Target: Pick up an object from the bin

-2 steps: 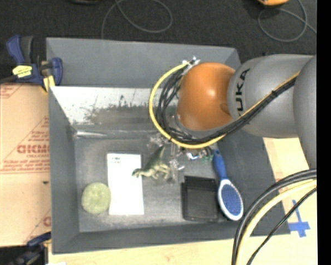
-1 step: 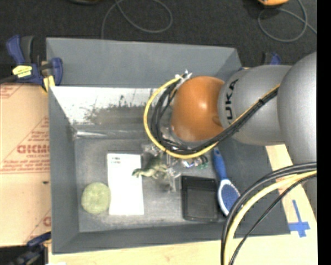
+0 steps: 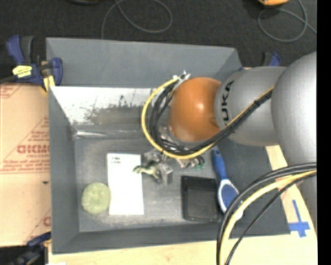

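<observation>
Now: fingers (image 3: 161, 173) over white card (image 3: 124, 195), 3 o'clock edge; card runs 12-to-6. Apart or together? Can't tell.

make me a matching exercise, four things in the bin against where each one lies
1 green round pad
2 white flat card
3 black square case
4 blue brush

A furthest right, beside the case
B between the pad and the gripper
C lower-left of the bin floor
D between the card and the brush

Pairs: 1-C, 2-B, 3-D, 4-A
</observation>
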### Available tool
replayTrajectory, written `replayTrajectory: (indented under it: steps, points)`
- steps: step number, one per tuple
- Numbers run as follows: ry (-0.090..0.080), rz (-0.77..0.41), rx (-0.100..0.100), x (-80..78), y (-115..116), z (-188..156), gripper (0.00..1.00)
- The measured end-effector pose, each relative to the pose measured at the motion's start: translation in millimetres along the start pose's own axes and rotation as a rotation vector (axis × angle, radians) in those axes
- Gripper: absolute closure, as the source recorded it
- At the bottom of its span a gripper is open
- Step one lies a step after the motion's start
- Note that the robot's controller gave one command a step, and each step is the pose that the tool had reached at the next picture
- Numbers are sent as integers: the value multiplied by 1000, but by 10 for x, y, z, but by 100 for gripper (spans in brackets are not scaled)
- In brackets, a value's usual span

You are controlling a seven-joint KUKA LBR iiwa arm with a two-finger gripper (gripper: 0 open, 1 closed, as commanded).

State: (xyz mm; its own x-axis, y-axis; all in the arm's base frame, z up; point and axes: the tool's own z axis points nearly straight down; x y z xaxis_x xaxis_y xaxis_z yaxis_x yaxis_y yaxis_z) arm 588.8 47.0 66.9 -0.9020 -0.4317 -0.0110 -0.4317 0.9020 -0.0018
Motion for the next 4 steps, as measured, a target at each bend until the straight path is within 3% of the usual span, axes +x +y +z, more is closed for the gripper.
replayTrajectory:
  steps: [2,4]
  points:
    - [8,7,-2,12,4,-54,100]
    - [12,8,-2,14,-1,-335,100]
